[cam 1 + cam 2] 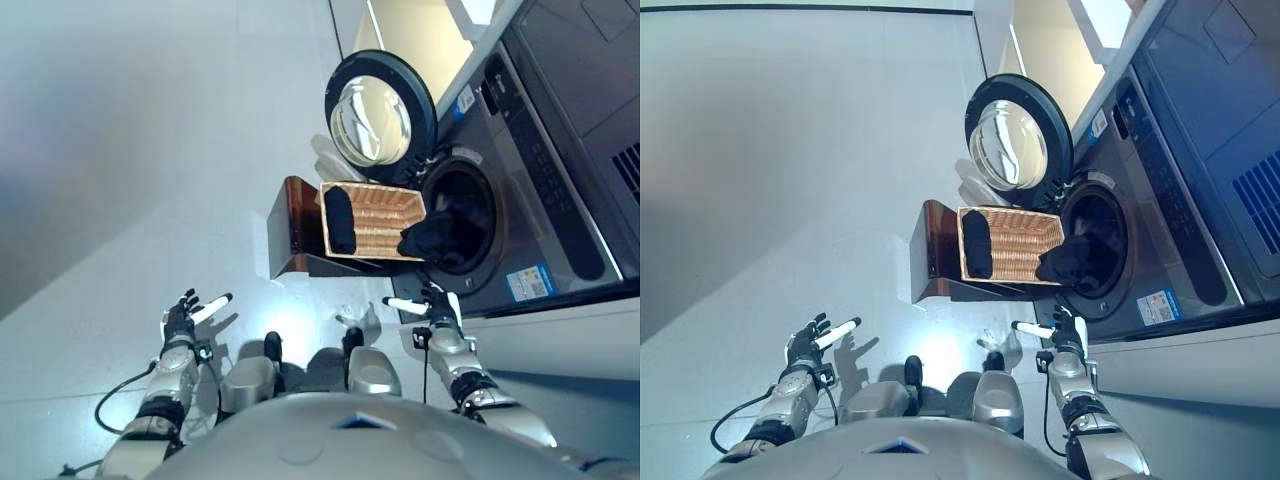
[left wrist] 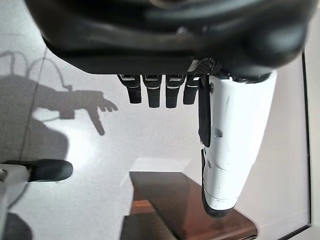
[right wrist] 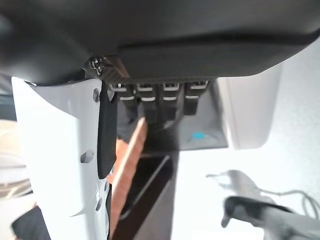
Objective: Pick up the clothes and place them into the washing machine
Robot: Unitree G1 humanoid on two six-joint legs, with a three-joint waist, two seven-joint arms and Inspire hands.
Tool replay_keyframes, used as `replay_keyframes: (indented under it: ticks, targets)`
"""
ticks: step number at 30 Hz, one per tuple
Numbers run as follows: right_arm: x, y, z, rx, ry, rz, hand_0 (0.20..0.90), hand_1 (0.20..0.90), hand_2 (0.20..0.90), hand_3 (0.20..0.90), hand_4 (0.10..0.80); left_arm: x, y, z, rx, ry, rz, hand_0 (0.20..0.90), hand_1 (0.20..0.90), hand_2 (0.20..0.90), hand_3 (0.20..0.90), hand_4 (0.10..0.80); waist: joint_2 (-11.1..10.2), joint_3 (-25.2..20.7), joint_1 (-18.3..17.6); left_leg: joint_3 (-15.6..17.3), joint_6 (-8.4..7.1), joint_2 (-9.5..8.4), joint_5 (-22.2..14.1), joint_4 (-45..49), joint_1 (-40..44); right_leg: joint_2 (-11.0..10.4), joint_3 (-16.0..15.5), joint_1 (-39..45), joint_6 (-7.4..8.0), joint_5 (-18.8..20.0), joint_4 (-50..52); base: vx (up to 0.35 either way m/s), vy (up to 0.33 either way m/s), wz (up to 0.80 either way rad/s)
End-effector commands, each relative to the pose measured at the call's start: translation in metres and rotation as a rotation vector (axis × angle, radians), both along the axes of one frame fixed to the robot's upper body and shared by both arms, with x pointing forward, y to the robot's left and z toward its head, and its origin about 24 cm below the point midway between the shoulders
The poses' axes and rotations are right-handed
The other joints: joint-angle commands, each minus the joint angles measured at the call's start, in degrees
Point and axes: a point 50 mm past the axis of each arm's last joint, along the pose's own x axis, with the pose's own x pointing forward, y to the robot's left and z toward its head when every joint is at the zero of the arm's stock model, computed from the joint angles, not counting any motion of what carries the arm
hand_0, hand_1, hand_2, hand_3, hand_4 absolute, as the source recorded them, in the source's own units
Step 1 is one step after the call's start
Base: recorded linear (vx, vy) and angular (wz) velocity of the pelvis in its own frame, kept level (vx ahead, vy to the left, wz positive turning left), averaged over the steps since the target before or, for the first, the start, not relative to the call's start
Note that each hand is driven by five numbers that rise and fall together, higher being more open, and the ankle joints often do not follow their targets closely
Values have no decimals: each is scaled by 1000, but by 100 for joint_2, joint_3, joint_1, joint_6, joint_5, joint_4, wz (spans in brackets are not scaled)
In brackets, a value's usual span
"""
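Observation:
A wicker basket (image 1: 382, 222) stands on a brown stool (image 1: 290, 226) before the washing machine (image 1: 540, 210), whose round door (image 1: 378, 118) is swung open. One black garment (image 1: 339, 220) lies at the basket's left end. Another black garment (image 1: 432, 238) hangs over the basket's right edge into the drum opening (image 1: 462, 215). My left hand (image 1: 183, 318) is low at the left, open and empty, white thumb out. My right hand (image 1: 432, 304) is low at the right near the machine's front, open and empty too.
A patch of light and shadow lies on the floor behind the basket, under the open door. Pale grey floor (image 1: 130, 200) stretches to the left. A white counter edge (image 1: 560, 330) runs along the right beside the machine.

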Motion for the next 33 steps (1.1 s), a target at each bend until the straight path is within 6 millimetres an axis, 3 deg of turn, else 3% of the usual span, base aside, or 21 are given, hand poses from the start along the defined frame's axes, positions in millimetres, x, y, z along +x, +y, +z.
replay_keyframes:
  ticks: [1, 6, 9, 10, 13, 16, 19, 20, 22, 27, 29, 31, 33]
  targets:
    - [36, -24, 29, -76, -169, -31, 900, 900, 900, 900, 800, 30, 14, 23, 69, -149, -25, 900, 900, 900, 900, 800, -160, 153, 4, -211, -696, -14, -781, 619, 323, -29, -198, -417, -97, 1109, 124, 99, -53, 23]
    - [38, -24, 31, -88, -174, -6, 900, 900, 900, 900, 800, 29, 11, 22, 56, -155, -13, 900, 900, 900, 900, 800, -233, 215, 16, -348, -753, 3, -884, 625, 492, -89, -191, -437, -48, 1298, 296, 131, -144, 31]
    - [37, -24, 31, -93, -171, -3, 900, 900, 900, 900, 800, 28, 9, 19, 50, -137, -3, 900, 900, 900, 900, 800, -182, 177, 58, -415, -817, 127, -1007, 640, 521, 32, -318, -477, -251, 697, 611, 84, -156, 4]
    - [37, -24, 31, -93, -171, -3, 900, 900, 900, 900, 800, 28, 8, 19, 50, -137, -3, 900, 900, 900, 900, 800, -182, 175, 57, -416, -817, 128, -1008, 641, 518, 32, -319, -480, -252, 695, 614, 149, -221, 1]
    - [37, -27, 32, -127, -163, 30, 900, 900, 900, 900, 800, 29, 0, 17, 19, -148, 8, 900, 900, 900, 900, 800, -9, 83, -92, -550, -987, 394, -1039, 822, 519, 295, -240, -497, -477, 208, 1013, 196, -246, 7]
    - [34, -29, 31, -136, -156, 33, 900, 900, 900, 900, 800, 36, -7, 17, 14, -146, -27, 900, 900, 900, 900, 800, 91, 3, -225, -750, -1118, 629, -798, 1016, 556, 584, -154, -433, -676, -134, 1205, 188, -256, 24]
    - [35, -30, 31, -152, -155, 43, 900, 900, 900, 900, 800, 39, -12, 17, -3, -157, -17, 900, 900, 900, 900, 800, 157, -44, -233, -830, -1180, 645, -563, 1346, 496, 709, -144, -358, -776, -221, 1200, 153, -193, 16]
    - [34, -33, 32, -161, -153, 42, 900, 900, 900, 900, 800, 41, -16, 18, -16, -174, -11, 900, 900, 900, 900, 800, 169, -44, -212, -796, -1221, 658, -240, 1747, 307, 759, -148, -221, -848, -297, 1161, 129, -178, 1]
    - [33, -36, 32, -173, -149, 28, 900, 900, 900, 900, 800, 43, -18, 18, -20, -178, -15, 900, 900, 900, 900, 800, 166, -34, -193, -762, -1259, 785, 82, 1681, 159, 806, -179, -77, -908, -426, 1148, 151, -179, -1]
    - [39, -35, 35, -189, -155, 54, 900, 900, 900, 900, 800, 43, -18, 19, -22, -189, -13, 900, 900, 900, 900, 800, 65, -5, -39, -990, -1184, 638, -38, 1113, -498, 773, -65, 138, -932, -654, 1167, 146, -62, -4]
    - [42, -34, 36, -194, -157, 68, 900, 900, 900, 900, 800, 41, -16, 20, -22, -191, -6, 900, 900, 900, 900, 800, 111, 59, 56, -1093, -1207, 553, 113, 889, -731, 819, 52, 241, -927, -704, 1188, 170, 23, -12]
    - [48, -33, 40, -198, -175, 78, 900, 900, 900, 900, 800, 42, -14, 21, -16, -194, -16, 900, 900, 900, 900, 800, 230, 129, 79, -893, -1230, 601, 341, 637, -883, 859, 103, 313, -920, -786, 1243, 145, 88, -18]
    - [50, -32, 40, -203, -176, 87, 900, 900, 900, 900, 800, 39, -13, 19, -7, -177, -33, 900, 900, 900, 900, 800, 293, 140, 113, -662, -1191, 620, 264, 650, -838, 831, 149, 356, -920, -907, 1328, 156, 132, -36]
